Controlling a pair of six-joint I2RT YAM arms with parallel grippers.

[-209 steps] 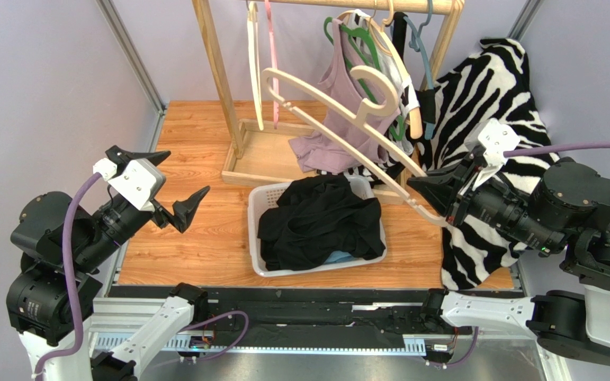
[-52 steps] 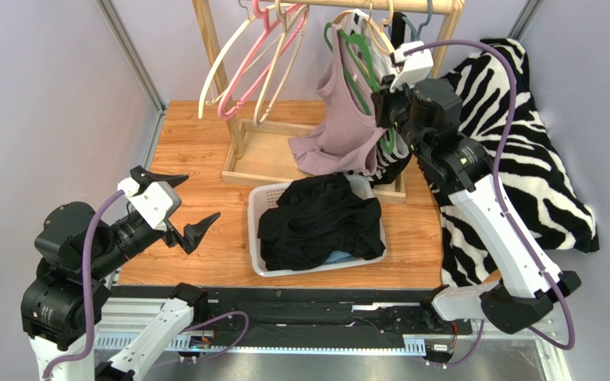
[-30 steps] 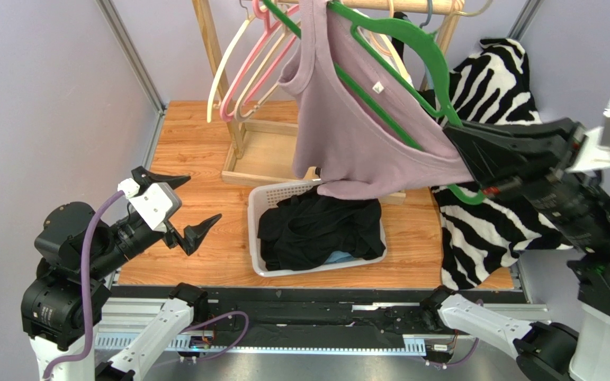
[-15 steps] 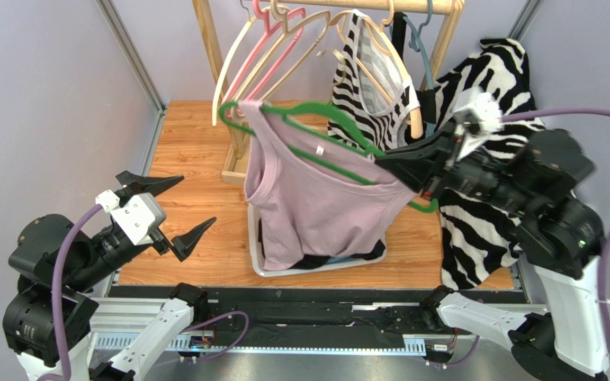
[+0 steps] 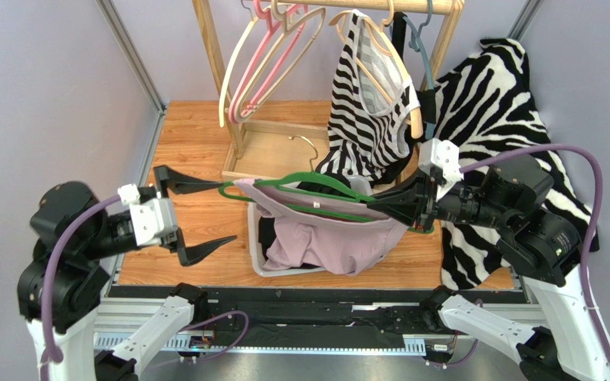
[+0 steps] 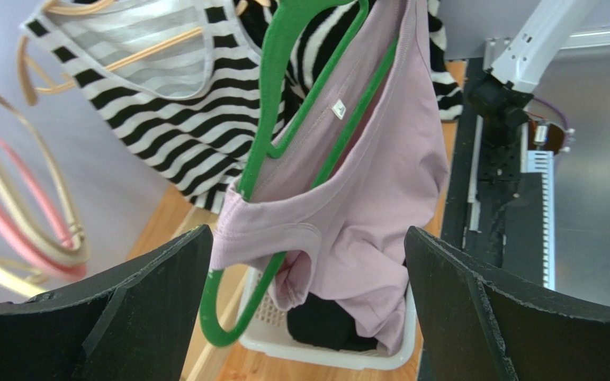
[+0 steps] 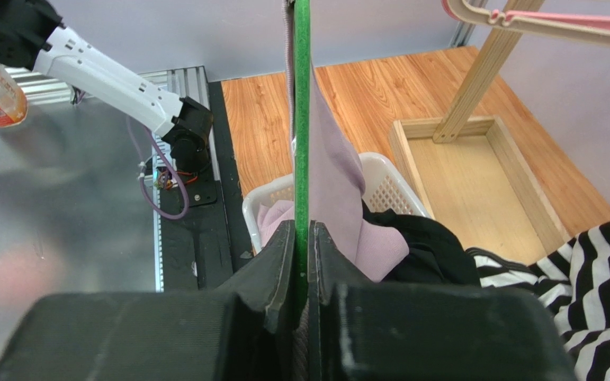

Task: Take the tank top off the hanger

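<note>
Tank top (image 5: 328, 238) (pale mauve) draped on a green hanger (image 5: 308, 178), held tilted nearly flat in the air above the white basket (image 5: 253, 232) on the wooden worktop (image 5: 197, 143). Its lower edge sags toward the dark clothes (image 6: 324, 324) in the basket. Right gripper (image 5: 380, 208) closed on the hanger's right end, green bar pinched between its fingers (clearest in the right wrist view). Left gripper (image 5: 227, 213) spread wide, holding nothing, with the hanger's left end just ahead of it; whether they touch cannot be told. Behind, a zebra-striped top (image 5: 368, 119) hangs on the wooden rack (image 5: 213, 71).
</note>
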